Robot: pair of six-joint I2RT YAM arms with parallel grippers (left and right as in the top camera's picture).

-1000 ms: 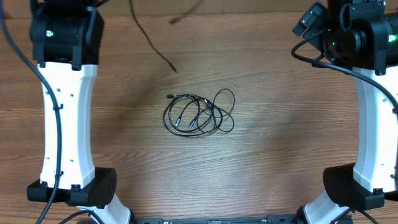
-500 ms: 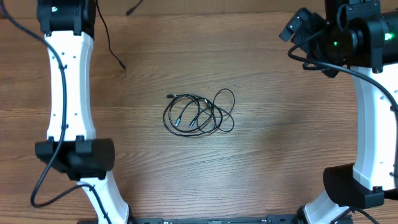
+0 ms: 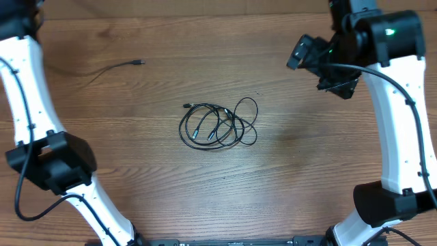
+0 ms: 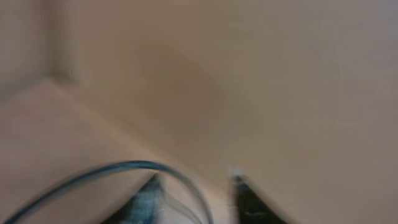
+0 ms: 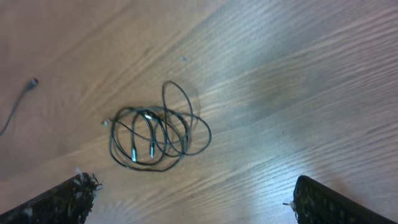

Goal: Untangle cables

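Closest in, at 6 o'clock in the overhead view, it's just wood-grain desk (image 3: 293, 171) with the two arm bases at the corners.

Pretty much dead centre sits the cable bundle (image 3: 225, 124). It's thin black cords looped into a rough flat coil, with one loop poking out toward 2 o'clock and a couple of metal-tipped plugs lying inside the ring. Both arms are well apart from it.

Further out, about 2 o'clock from the bundle, the right claw (image 5: 196, 196) hangs above the desk. Its fingers are spread wide with nothing between them, and its camera looks down at the coil.

Farthest back, around 10 o'clock, a loose cable (image 3: 130, 63) has only its plug end on the desk, well apart from the bundle. Its plug end points toward 3 o'clock and the rest trails off toward the left arm (image 3: 27, 82).

The left claw (image 4: 196, 199) is outside the overhead shot and its wrist cam is a blurry mess. The two dark tips sit a little apart, so I'd call it partly open. A thin cord arcs past them, and I can't tell if it touches either one.
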